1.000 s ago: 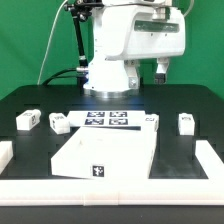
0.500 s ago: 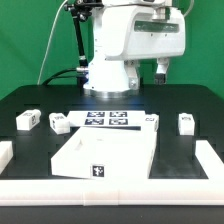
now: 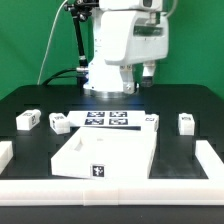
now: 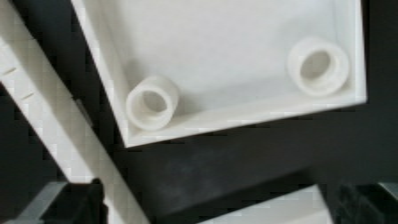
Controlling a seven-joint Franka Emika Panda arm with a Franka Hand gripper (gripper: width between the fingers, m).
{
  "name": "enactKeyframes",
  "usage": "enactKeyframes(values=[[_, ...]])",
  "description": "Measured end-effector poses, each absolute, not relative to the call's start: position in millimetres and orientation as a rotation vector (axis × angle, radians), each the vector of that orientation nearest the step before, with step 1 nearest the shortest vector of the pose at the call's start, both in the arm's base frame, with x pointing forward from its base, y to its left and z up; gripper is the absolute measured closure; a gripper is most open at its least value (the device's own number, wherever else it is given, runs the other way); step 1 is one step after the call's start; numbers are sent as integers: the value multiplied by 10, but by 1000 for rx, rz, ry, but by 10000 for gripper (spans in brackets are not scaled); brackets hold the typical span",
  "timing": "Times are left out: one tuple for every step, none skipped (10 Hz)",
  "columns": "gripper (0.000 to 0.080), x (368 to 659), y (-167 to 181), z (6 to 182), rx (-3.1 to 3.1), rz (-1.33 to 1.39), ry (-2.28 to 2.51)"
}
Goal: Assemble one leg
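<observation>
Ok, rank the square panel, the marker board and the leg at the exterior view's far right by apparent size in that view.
1. square panel, largest, though also nearest the camera.
2. marker board.
3. far-right leg, clearly smallest.

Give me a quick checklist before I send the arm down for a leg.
1. Fingers empty: ok; the wrist view shows them apart with nothing between.
2. Legs findable: ok; far-left leg, inner-left leg, inner-right leg and far-right leg are all in plain view.
3. Gripper lined up on a leg: not ok; it hangs high, and the wrist view shows the panel, no leg.
4. Sockets free: ok for the near socket and far socket; others cannot tell.
5. Inner-right leg clear of the marker board: cannot tell; they sit close.
</observation>
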State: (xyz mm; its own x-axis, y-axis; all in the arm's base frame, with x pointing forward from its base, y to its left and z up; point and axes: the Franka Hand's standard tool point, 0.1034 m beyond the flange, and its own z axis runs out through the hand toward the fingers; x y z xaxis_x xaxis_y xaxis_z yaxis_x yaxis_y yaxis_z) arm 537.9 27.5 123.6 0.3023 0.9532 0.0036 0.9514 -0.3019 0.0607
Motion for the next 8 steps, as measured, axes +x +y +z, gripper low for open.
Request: enactKeyframes(values=[[150, 5345, 271, 1175, 2443, 25, 1920], [150, 5287, 268, 1119, 2410, -12, 1981], [150, 5295, 268, 1124, 2424, -8, 1963], [150, 5293, 267, 1119, 2424, -9, 1963], [150, 5289, 266, 1115, 2425, -10, 1963], [150, 5274, 266, 1102, 2426, -14, 1965], [150, 5188, 268, 1032, 2428, -24, 1973], [150, 5042, 265, 902, 2418, -15, 1989]])
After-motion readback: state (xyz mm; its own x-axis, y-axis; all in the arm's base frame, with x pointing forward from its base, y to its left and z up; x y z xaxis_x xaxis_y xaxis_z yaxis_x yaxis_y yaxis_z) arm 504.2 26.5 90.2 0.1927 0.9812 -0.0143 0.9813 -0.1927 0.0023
